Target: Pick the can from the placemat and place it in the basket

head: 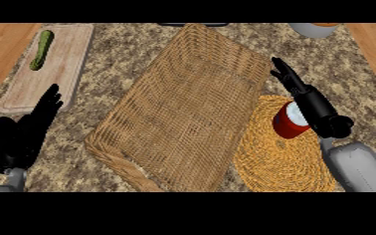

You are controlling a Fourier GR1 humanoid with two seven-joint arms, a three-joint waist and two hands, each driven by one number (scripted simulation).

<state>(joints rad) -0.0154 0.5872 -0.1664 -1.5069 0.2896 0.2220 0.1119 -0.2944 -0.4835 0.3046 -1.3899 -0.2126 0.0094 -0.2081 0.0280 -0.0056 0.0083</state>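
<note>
In the head view I see my right hand (314, 104) stretched out flat. Its fingers (285, 73) are straight and close together, not curled round anything, and they point away from me just to the right of the far right corner of the wicker basket (183, 109). The red can (289, 124) is on the round woven placemat (283, 162), right against the palm's inner side. The two look to be in contact, but no finger wraps the can. The can's pale top is turned toward the palm, and I cannot tell whether it stands upright or leans.

The basket lies just to the left of the hand, wide and shallow. Its right edge overlaps the placemat's rim, so only that wall lies between the can and the basket's floor. Beyond the fingertips, at the far edge of the speckled counter (110, 87), sits a grey bowl (314, 29).

Well to the left, across the basket, my left hand (29, 129) rests open with its fingers up, holding nothing. Just beyond it is a wooden cutting board (62, 72) with a cucumber (42, 50) lying on its far end.
</note>
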